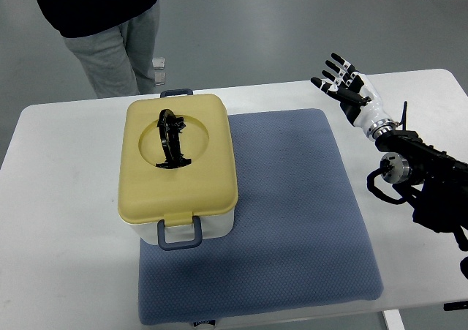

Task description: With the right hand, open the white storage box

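Grey floor is surrounding a white table [58, 198] you are viewing from above. Your white storage box [179, 170], topped by a yellow lid [178, 162], is sitting left of centre, partly on a blue mat [292, 220]. Its long axis is running toward and away from you, with grey latches at both short ends and a black handle [170, 138] standing up. Your right hand [349, 91] is hovering well apart over the far right corner, fingers spread, gripping nothing. A person [110, 30] is standing behind the table.

Matt plastic storage box [178, 169] — textured, cloth-like blue mat [292, 213].
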